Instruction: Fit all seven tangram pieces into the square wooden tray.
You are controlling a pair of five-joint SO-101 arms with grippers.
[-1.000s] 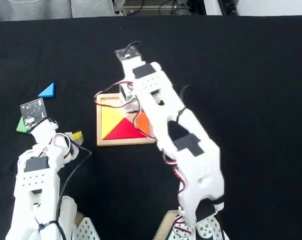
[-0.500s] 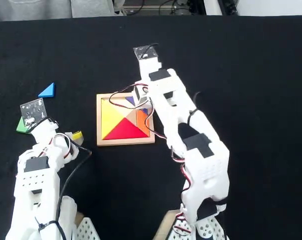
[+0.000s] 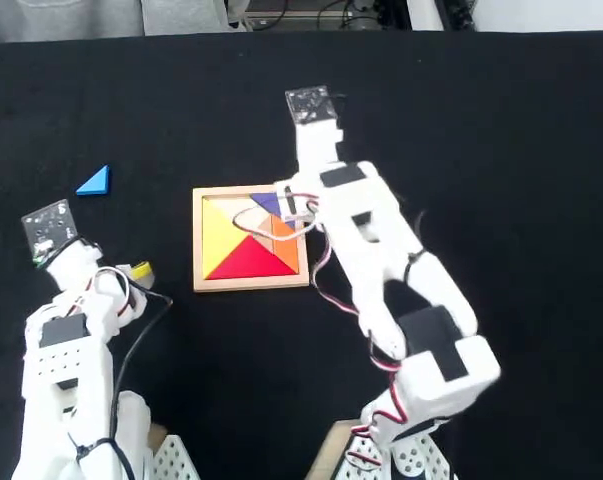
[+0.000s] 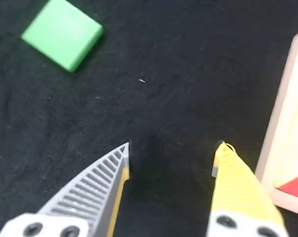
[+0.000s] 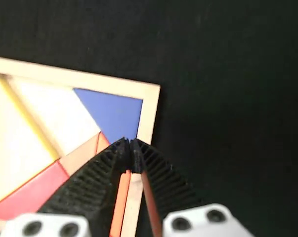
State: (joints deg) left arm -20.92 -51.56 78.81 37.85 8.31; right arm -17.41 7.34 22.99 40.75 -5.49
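1. High view: wooden tray (image 3: 249, 286) holds several pieces (image 3: 249, 262), a pale gap unfilled.
2. Right gripper (image 5: 129, 145), fingers together, empty, sits over the tray's right rim beside the dark blue piece (image 5: 114, 111).
3. Left gripper (image 4: 173, 153), fingers apart, hovers off the tray's left rim; green square (image 4: 63, 33) lies beyond.
4. Best gripped across opposite flat sides, squarely.

Left tool (image 4: 173, 148): fingers spread apart, nothing between them, pointing downward. Right tool (image 5: 129, 145): fingertips pressed together, nothing gripped, pointing downward. Right arm (image 3: 381, 260): extended far forward, wrist bent down behind the tool. Left arm (image 3: 71, 330): reaching part way forward, well out from its base.
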